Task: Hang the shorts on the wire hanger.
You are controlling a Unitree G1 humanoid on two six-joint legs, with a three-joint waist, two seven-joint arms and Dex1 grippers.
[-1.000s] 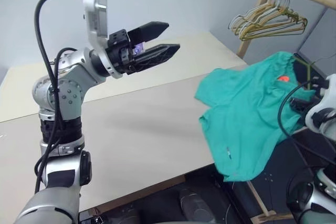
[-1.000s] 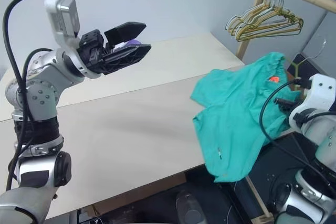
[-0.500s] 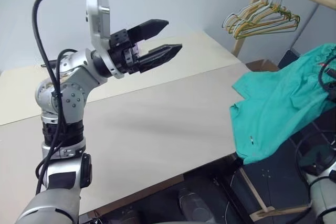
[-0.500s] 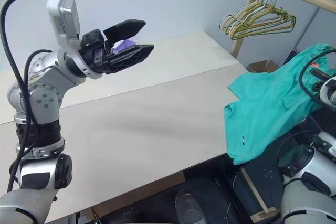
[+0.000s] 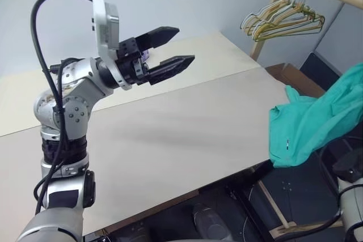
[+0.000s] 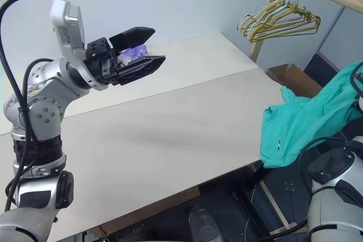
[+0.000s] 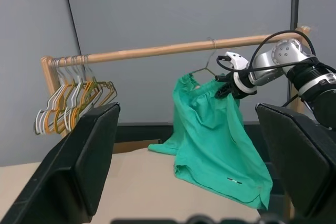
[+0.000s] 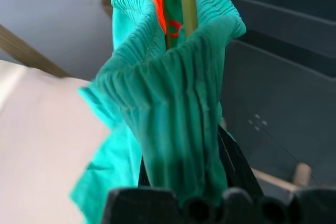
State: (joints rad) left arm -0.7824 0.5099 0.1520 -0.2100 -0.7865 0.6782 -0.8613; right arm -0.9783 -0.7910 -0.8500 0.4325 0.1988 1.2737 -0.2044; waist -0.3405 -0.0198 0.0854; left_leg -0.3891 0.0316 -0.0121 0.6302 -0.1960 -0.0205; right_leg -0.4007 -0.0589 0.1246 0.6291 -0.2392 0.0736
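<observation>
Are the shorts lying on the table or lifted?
Lifted: the shorts hang from the shut right hand, their lower part reaching the table edge.

Light even and soft, fairly bright, no hard glare. Pale table [image 5: 187, 134] carries a faint, diffuse grey shadow band across its middle; edges of that shadow undefined. Grey wall [image 7: 173, 9] evenly lit, slightly darker toward the corners. Head views sharp throughout. Left wrist view: near fingers [image 7: 79, 166] dark and soft, background crisp. Right wrist view: shorts [image 8: 168, 103] close, waistband gathers sharp, lower fabric and table blurred.
</observation>
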